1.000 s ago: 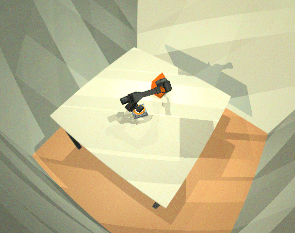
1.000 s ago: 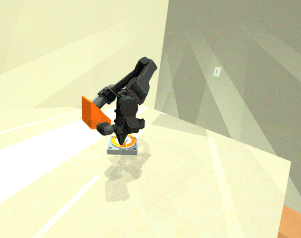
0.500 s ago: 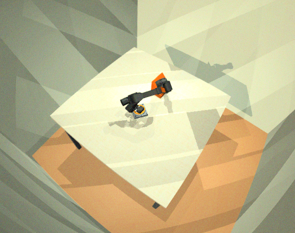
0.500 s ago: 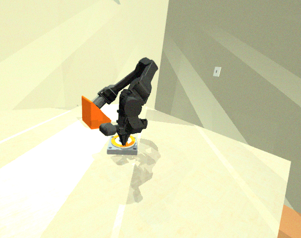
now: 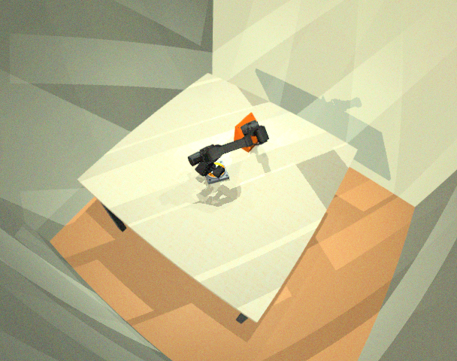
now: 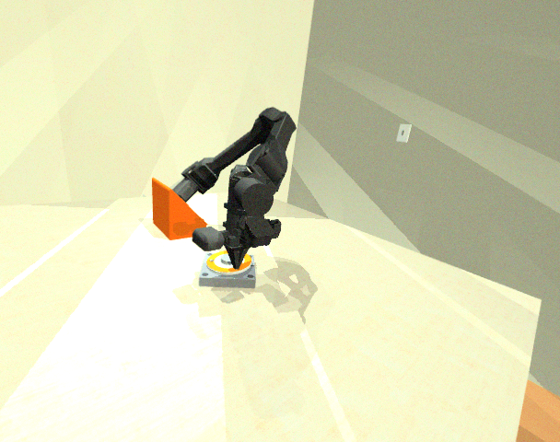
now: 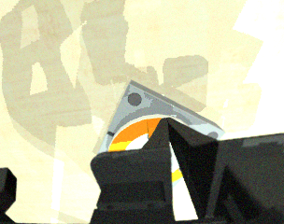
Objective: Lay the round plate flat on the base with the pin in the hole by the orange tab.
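Note:
The round plate (image 5: 212, 175) (image 6: 214, 266) (image 7: 124, 135), with a yellow and orange ring, sits around the post (image 6: 226, 261) on the square grey base (image 5: 222, 179) (image 6: 227, 282) (image 7: 124, 113). My gripper (image 6: 236, 267) (image 7: 165, 121) is shut with nothing between its fingers. Its tips point down at the plate's rim, on the near right side in the exterior view, and look to be at or just above its surface; contact is not clear. The fingers hide part of the plate. I cannot make out the pin or the tab's hole, nor whether the plate lies flat.
An orange wedge-shaped block (image 5: 240, 135) (image 6: 169, 214) stands by the arm's mounting end, behind the base and to its left in the exterior view. The base stands on the pale table (image 5: 221, 241) (image 6: 271, 361). Shadows of the arm fall beside the base.

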Available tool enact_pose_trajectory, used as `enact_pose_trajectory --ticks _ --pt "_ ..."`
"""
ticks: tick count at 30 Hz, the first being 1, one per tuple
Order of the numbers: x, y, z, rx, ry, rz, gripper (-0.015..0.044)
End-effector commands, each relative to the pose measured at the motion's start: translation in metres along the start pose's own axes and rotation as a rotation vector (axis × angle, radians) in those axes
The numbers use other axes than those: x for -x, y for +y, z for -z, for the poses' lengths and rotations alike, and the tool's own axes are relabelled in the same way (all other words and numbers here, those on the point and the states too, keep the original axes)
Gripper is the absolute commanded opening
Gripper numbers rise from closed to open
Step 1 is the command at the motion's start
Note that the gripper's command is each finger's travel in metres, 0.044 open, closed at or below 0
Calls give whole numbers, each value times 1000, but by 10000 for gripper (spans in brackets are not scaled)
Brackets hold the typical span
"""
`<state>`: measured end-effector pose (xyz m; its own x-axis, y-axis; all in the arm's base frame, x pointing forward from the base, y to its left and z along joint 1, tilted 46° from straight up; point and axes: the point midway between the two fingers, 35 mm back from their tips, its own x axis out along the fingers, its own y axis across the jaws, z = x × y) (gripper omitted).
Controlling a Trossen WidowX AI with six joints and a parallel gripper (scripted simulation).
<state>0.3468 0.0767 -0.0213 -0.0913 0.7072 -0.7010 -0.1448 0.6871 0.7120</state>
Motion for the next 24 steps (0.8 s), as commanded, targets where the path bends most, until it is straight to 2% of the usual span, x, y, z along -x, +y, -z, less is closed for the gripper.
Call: enact_pose_trajectory --ticks 1,24 --pt "2 8 -2 4 -4 -4 0" --pt "4 31 1 4 -4 -5 0"
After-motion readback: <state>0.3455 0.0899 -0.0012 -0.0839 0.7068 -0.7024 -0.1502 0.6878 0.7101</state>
